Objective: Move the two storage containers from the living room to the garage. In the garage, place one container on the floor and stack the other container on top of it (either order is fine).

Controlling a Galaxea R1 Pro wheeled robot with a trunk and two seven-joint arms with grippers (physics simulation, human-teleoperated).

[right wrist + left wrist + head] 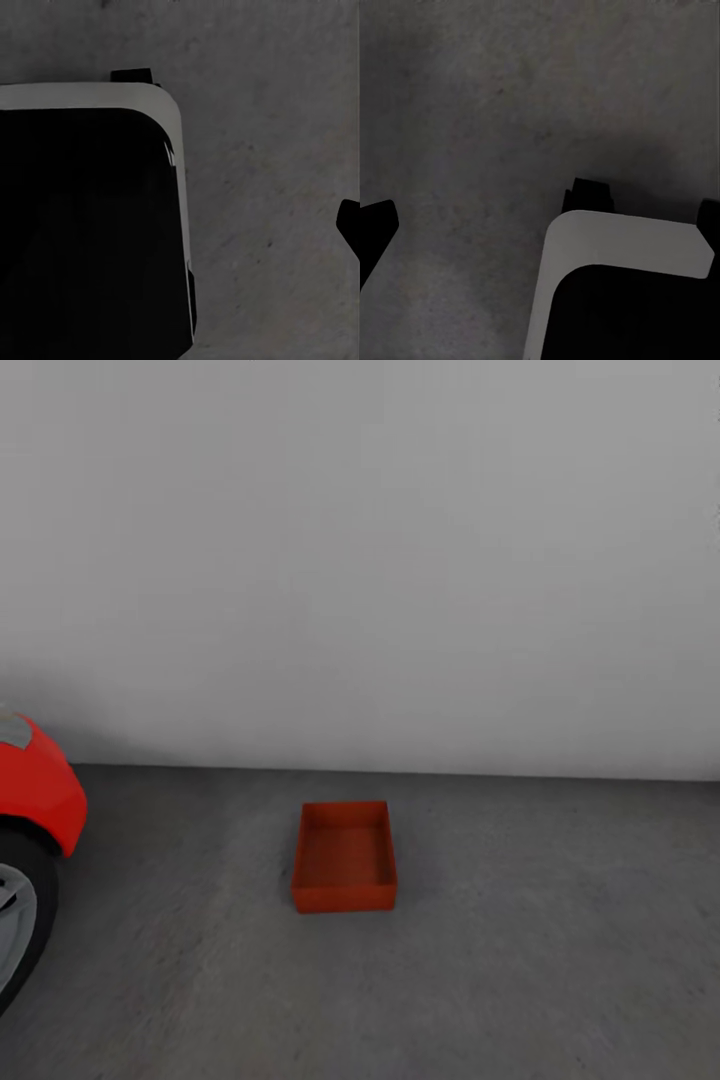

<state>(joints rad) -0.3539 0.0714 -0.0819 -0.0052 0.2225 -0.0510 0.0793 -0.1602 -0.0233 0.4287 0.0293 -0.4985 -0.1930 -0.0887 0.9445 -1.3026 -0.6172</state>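
A plain pale grey wall (pixel 360 560), smooth and unmarked, rises behind everything in the head view; below it spreads the dark grey, rough matte concrete floor (pixel 560 920), mottled and grainy; the same concrete (pixel 472 112) lies under the left wrist camera and under the right wrist camera (pixel 270 150). At the left edge of the head view stands one glossy red car (pixel 40 790), showing a rounded fender above one black tyre with a grey rim (pixel 18 920). One orange-red rectangular topless bin (pixel 344 857) with thin plain walls sits flat on the floor, near the wall and well apart from the car; its inside is bare. Each wrist view shows a black robot part with a pale grey rounded edge (pixel 607 247) (pixel 97 97). Both pincers look open and empty in these pictures.
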